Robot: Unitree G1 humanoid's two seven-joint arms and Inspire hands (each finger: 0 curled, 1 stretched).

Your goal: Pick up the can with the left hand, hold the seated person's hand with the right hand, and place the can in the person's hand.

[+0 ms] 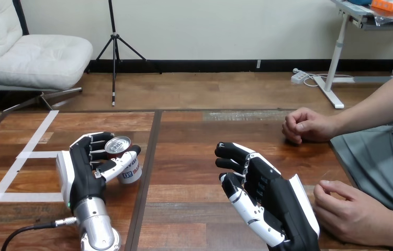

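Left hand (83, 170) gripping can (122, 155) at 9 o'clock on counter (194, 157); lift looks not yet done. Right hand (267, 201) relaxed, empty, apart from person's upper hand (305, 125) at 2 o'clock and person's lower hand (352, 212) at 4. Hand-hold and handover left.

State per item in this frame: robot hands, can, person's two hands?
left robot hand: shut on the can, fingers and thumb curled round it
can: upright, gripped; lifted or resting on the table, cannot tell
right robot hand: open, fingers relaxed, holding nothing
person's upper hand: loosely closed, on the table
person's lower hand: on the table beside the right robot hand, not held
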